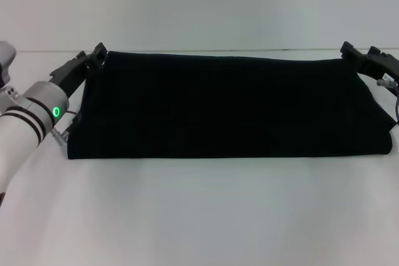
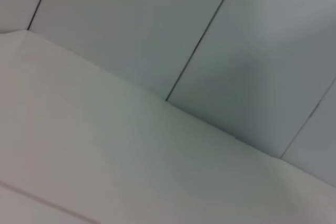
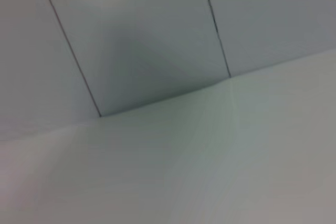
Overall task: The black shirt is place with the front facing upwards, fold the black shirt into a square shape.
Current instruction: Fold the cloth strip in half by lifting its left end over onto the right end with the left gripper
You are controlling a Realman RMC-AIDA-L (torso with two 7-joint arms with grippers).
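Two tools at black shirt point(image 1: 227, 105) far corners: left tool point(image 1: 95, 56), right tool point(image 1: 349, 51).

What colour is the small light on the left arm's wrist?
Green. The small light glows as a ring on the left arm, clearest in the head view.

Black shirt point(image 1: 224, 107): soft matt cloth; table point(image 1: 199, 216): smooth matt white surface; wall panels point(image 2: 157, 24): smooth, matt.

Bright, even light; soft wrist-view blur.
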